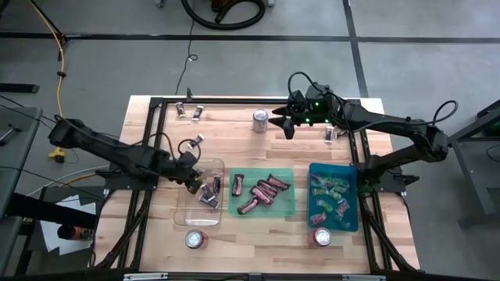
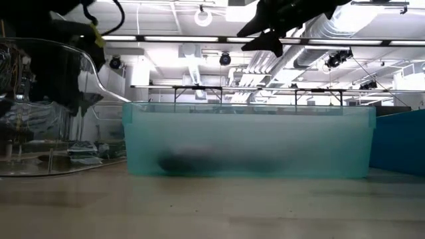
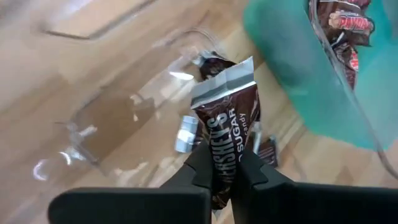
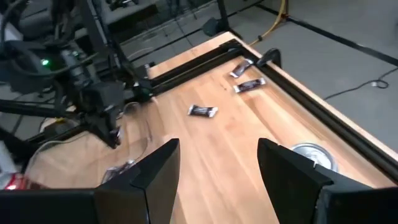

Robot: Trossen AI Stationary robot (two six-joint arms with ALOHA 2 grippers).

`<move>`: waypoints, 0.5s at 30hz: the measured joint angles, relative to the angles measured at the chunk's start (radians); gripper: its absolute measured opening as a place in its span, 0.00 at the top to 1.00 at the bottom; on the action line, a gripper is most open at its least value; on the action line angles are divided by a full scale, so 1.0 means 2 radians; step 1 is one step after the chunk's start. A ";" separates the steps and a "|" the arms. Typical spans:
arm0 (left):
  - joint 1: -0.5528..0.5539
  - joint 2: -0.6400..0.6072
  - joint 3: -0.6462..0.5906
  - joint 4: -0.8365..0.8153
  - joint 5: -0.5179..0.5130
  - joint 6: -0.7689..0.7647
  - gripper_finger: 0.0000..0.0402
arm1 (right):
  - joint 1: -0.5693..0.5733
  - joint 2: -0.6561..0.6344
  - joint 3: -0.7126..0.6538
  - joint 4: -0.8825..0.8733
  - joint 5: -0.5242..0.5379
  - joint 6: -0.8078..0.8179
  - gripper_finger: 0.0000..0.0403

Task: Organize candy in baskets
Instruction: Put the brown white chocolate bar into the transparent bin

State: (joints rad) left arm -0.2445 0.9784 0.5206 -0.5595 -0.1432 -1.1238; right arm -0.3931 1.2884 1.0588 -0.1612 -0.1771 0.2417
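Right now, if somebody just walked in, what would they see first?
Probably the left gripper pinching a brown Hershey's candy right above the clear basket. Next come the three baskets in a row on the table: clear, then the green basket with maroon candies, then the blue basket with light green and pink ones. The right gripper hangs open by the far edge.

Around the green basket (image 1: pixel 297 204) room is tight: the clear basket (image 1: pixel 219 164) stands just beside one end, the blue basket (image 1: pixel 352 225) near the other, with narrow bare strips between. Beyond its far side the wooden table (image 1: pixel 234 136) lies wide open (only a silver can (image 1: pixel 260 119) and a few loose candies (image 1: pixel 195 113) interrupt). A black frame (image 1: pixel 234 101) borders the far edge.
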 joint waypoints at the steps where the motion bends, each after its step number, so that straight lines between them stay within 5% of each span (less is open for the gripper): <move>1: 0.003 0.008 0.000 0.006 0.009 -0.003 0.98 | 0.000 0.000 0.000 0.000 0.005 0.000 0.48; 8: 0.028 0.036 0.002 -0.001 0.079 -0.024 0.80 | 0.000 0.000 0.000 0.000 0.008 0.001 0.48; 15: 0.056 0.030 0.046 -0.003 0.084 0.023 0.58 | 0.000 0.000 0.000 -0.014 0.007 0.010 0.48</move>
State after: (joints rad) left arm -0.1326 1.0375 0.6134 -0.5654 0.0249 -1.0769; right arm -0.3939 1.2884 1.0588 -0.1883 -0.1623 0.2608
